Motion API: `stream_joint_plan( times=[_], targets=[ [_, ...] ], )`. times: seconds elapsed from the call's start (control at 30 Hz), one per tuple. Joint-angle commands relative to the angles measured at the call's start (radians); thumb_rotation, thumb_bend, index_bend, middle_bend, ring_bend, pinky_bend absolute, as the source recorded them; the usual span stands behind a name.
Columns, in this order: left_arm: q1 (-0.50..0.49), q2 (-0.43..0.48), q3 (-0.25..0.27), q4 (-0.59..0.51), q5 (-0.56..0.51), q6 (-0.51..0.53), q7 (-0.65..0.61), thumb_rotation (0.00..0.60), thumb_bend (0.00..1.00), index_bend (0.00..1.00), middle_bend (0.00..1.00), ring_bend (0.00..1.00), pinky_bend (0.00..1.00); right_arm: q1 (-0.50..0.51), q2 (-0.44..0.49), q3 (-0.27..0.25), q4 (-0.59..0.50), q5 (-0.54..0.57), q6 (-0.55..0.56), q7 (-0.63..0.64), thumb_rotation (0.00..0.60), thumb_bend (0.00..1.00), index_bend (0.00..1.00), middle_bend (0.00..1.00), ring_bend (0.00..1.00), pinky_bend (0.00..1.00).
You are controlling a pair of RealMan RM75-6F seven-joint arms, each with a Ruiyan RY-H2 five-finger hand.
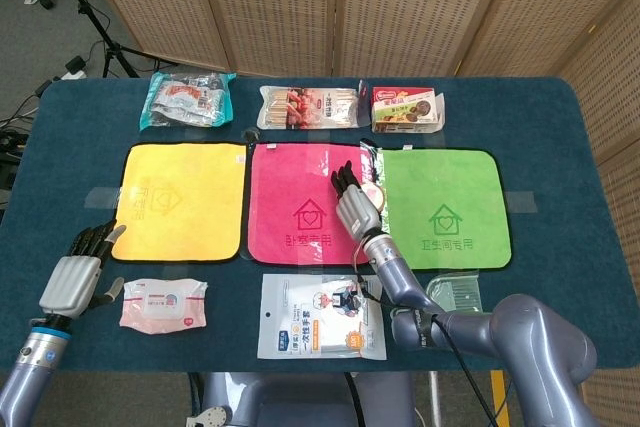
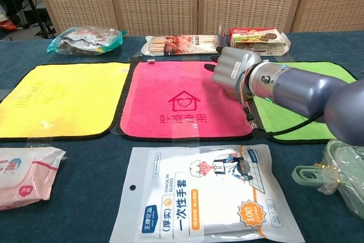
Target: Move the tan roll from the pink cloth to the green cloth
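Holding the tan roll (image 1: 372,193), the right hand (image 1: 357,209) is positioned over the right edge of the pink cloth (image 1: 308,202), at the seam with the green cloth (image 1: 441,207). Its fingers are curled around the roll; only a small part of the roll shows past the fingers in the head view, and in the chest view part of it shows below the hand (image 2: 233,71). The roll is therefore at the boundary between the two cloths, not yet over the middle of the green one.

The left hand (image 1: 78,270) is well apart from the right hand, near the front left table edge, with fingers loosely extended and holding nothing.

Item count:
- Three cloths: one yellow cloth (image 1: 183,199) to the left of the right hand, one pink below it, one green to its right.
- Three snack packs beyond the right hand: one teal bag (image 1: 187,99), one sausage pack (image 1: 308,106), one red box (image 1: 404,109).
- One glove pack (image 1: 318,315) nearer the robot than the right hand.
- One wipes pack (image 1: 164,304) just beside the left hand.
- One pale green bag (image 2: 335,176) under the right forearm.
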Motion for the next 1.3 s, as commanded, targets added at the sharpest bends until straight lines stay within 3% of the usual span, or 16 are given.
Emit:
stream_joint_plan(
  times=[0.03,0.97,1.3],
  targets=[
    [0.0,0.0,0.0,-0.001,0.001,0.0,0.001,0.6,0.39,0.08,0.0,0.0,0.0,-0.006,0.007,-0.004,-0.006,0.001,0.005,-0.001,0.6,0.49,0.23,0.0,0.0,0.05],
    [0.003,0.005,0.0,-0.011,0.004,0.01,0.005,0.6,0.39,0.08,0.0,0.0,0.0,-0.101,0.085,-0.038,-0.012,0.029,0.036,0.031,0.6,0.49,0.23,0.0,0.0,0.05],
    [0.004,0.007,-0.004,-0.01,0.0,0.012,0.002,0.6,0.39,0.08,0.0,0.0,0.0,-0.123,0.101,-0.023,-0.005,0.056,0.046,0.035,0.6,0.49,0.23,0.0,0.0,0.05]
  ],
)
